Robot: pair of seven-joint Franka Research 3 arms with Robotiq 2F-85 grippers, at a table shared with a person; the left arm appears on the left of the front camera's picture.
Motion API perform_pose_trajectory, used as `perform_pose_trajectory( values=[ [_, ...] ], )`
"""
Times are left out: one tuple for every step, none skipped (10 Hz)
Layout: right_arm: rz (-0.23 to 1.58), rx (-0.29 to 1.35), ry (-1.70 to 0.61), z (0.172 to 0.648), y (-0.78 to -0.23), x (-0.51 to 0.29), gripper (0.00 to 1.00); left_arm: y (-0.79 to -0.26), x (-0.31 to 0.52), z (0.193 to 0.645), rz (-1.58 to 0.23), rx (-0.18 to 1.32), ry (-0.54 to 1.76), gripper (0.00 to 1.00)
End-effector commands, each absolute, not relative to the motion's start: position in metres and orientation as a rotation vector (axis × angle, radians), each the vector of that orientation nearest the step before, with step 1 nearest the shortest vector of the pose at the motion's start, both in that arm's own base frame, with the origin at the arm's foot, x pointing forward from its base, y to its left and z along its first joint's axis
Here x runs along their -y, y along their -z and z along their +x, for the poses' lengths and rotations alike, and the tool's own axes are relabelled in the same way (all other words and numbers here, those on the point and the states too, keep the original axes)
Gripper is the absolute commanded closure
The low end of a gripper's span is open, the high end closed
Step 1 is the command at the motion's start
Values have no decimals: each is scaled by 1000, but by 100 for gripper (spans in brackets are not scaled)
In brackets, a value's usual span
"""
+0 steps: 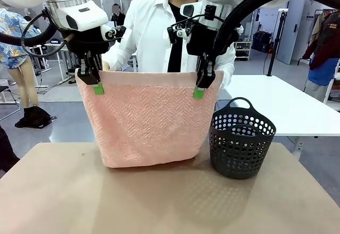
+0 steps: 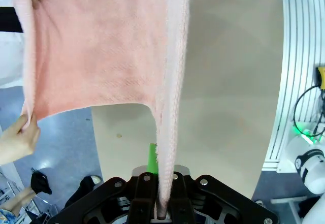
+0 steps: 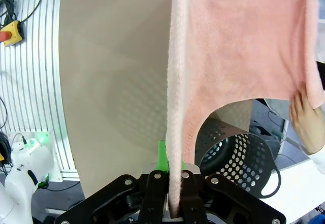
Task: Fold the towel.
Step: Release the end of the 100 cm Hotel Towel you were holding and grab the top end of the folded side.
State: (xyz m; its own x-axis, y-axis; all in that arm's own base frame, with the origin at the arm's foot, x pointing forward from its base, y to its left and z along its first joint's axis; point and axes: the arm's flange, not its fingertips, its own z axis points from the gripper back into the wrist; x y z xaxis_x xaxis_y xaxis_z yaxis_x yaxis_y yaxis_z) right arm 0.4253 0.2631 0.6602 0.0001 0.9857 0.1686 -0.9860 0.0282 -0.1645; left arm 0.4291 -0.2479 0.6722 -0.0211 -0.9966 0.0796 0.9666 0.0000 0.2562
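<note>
The salmon-pink towel (image 1: 146, 120) hangs above the table, doubled over so its fold droops down to the tabletop. My left gripper (image 1: 96, 83) is shut on its upper left corner and my right gripper (image 1: 201, 87) is shut on the upper right corner. In the left wrist view the towel (image 2: 101, 51) runs up from between the fingers (image 2: 161, 203), and the person's hands (image 2: 18, 137) grip its far edge. In the right wrist view the towel (image 3: 238, 46) rises from the pinched fingers (image 3: 175, 203), with a person's hand (image 3: 307, 125) at its far side.
A dark perforated basket (image 1: 241, 138) stands on the table right of the towel, close to its lower corner. The tan tabletop (image 1: 159, 202) stretches toward me. A person in a white shirt (image 1: 154, 32) stands right behind the towel. A white table (image 1: 281, 106) lies at the far right.
</note>
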Motion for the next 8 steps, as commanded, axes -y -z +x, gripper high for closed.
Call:
perform_pose_trajectory(
  values=[
    [-1,266,-1549,426,-661,-263,100,-675,247,430,138,267,1579,100],
    [-1,266,-1549,426,-661,-263,100,-675,247,430,138,267,1579,100],
    [-1,266,-1549,426,-661,-263,100,-675,247,430,138,267,1579,100],
    [-1,266,-1549,426,-661,-263,100,-675,247,430,138,267,1579,100],
    [-1,266,-1549,426,-661,-263,100,-675,247,430,138,267,1579,100],
    [-1,266,-1549,426,-661,-263,100,-675,247,430,138,267,1579,100],
    [-1,266,-1549,426,-661,-263,100,-675,247,430,138,267,1579,100],
    [-1,266,-1549,426,-661,-263,100,-675,247,430,138,267,1579,100]
  ],
)
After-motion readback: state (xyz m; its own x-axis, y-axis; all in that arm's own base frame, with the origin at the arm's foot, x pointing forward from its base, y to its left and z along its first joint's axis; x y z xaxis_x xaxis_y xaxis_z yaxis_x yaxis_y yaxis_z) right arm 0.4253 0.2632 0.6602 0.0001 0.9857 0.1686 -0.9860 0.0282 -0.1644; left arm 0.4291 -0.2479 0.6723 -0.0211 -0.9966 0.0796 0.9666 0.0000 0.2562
